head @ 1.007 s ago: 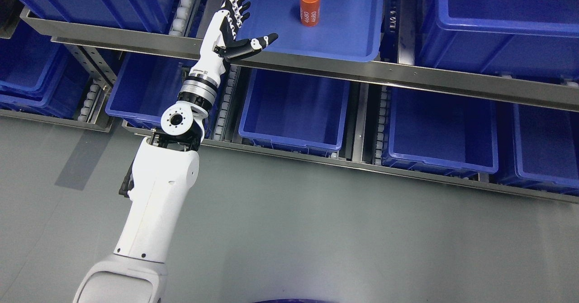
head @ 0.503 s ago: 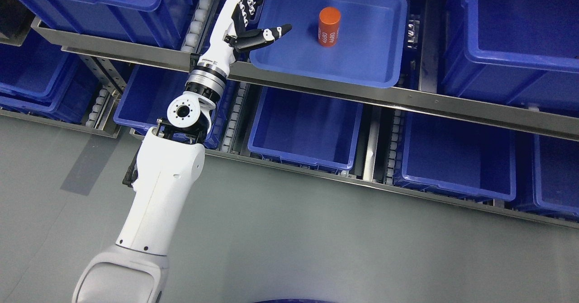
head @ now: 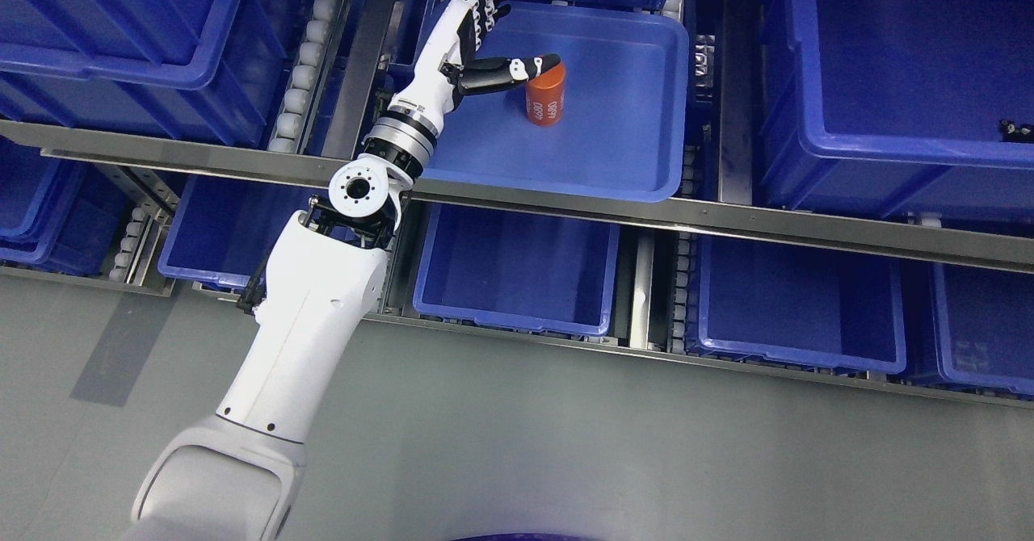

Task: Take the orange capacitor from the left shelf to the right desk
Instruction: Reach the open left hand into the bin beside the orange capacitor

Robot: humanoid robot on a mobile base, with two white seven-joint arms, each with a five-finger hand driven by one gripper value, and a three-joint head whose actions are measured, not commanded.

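The capacitor [head: 545, 98] is standing upright in a shallow tray [head: 630, 161] on the shelf [head: 727, 218]. The left hand [head: 477, 40] is reaching beside it, fingers spread and grasping nothing, thumb crossing its top. A sideways nudge from that thumb could be tipping it over and rolling it away.

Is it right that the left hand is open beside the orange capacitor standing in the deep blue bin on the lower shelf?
Not quite. The head view shows the orange capacitor standing in the shallow blue tray on the upper shelf level, with the left hand open beside it.
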